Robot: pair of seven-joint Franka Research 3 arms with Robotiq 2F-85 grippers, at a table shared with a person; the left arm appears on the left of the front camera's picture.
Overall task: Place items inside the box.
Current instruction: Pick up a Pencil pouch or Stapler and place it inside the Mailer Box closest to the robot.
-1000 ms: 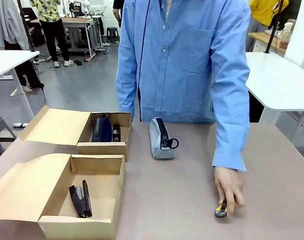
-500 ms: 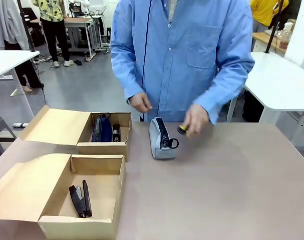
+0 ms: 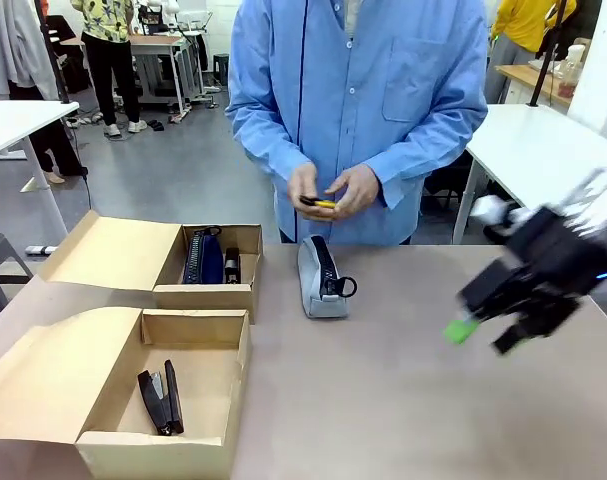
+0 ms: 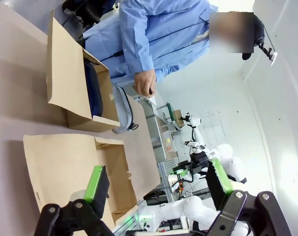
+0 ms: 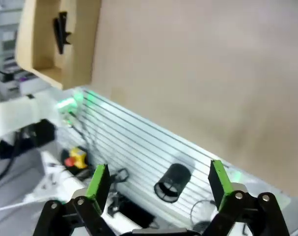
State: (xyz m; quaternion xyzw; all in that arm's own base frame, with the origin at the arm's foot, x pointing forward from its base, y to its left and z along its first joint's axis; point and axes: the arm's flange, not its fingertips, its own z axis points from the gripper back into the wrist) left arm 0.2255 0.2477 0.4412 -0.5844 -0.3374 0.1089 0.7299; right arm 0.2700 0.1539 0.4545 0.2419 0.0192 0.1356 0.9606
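Observation:
The box (image 3: 198,330), the larger brown one with its flap (image 3: 48,375) folded out, sits at the near left and holds a black stapler (image 3: 161,398). A grey zip pencil case (image 3: 321,278) lies mid-table. At chest height the person's two hands hold the yellow-black utility knife (image 3: 320,203). My right gripper (image 3: 483,335) hangs blurred over the table's right side, open and holding nothing. The right wrist view has its green pads (image 5: 98,182) spread wide, with the box (image 5: 65,59) and stapler (image 5: 62,29) far off. My left gripper (image 4: 157,179) is open high up, off to the side of the box (image 4: 70,157).
A smaller brown box (image 3: 208,292) behind the larger one holds a dark blue pouch (image 3: 203,258) and a small dark item beside it. Bare table (image 3: 403,400) stretches between the pencil case and my right gripper. The person stands at the far edge.
The person lifted the knife from the table's right side and now holds it in both hands at the chest. My right arm has swung into the front view from the right.

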